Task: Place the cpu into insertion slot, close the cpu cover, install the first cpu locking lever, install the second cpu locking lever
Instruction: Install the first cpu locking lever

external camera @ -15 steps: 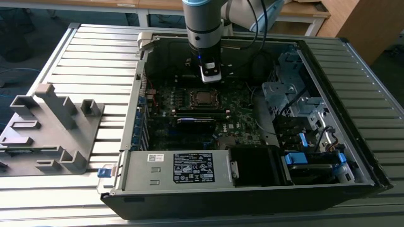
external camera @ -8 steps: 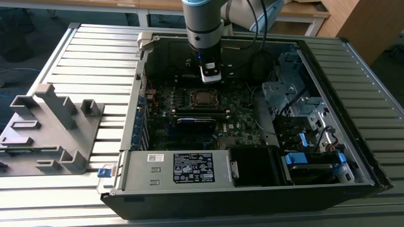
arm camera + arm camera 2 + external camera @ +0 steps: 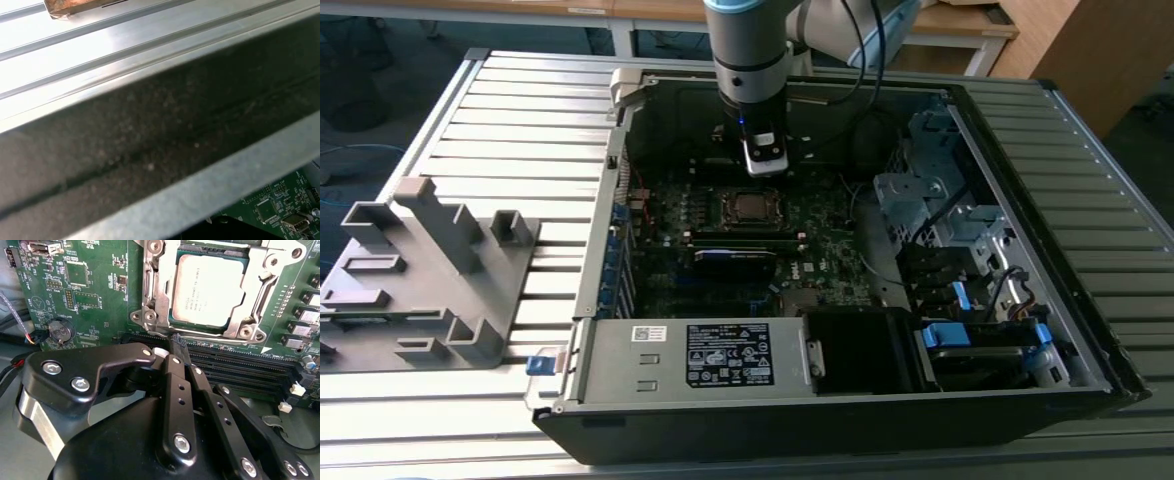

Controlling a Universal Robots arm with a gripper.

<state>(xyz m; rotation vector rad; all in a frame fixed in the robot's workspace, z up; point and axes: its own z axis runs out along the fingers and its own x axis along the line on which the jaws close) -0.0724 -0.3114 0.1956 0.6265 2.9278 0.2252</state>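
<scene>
My fingers [image 3: 179,342]: closed together, holding nothing, tips just beside the socket edge nearest the memory slots [image 3: 240,372].
cpu [image 3: 207,290]: seated flat in the insertion slot [image 3: 150,285], with the cpu cover [image 3: 255,295] lying down around it.
Arm [image 3: 750,60]: reaching down into the open computer case [image 3: 987,300] on the slatted desk [image 3: 520,130], over the motherboard [image 3: 80,285].
Risk, slipping: my tips look narrow; pressing a thin lever off-centre could let it spring aside and scrape the board.
Risk, cover: I can't tell whether it is fully flat; forcing a lever then could stress the chip.
Risk, neighbours: the memory slots are right by my tips, easy to clip.
</scene>
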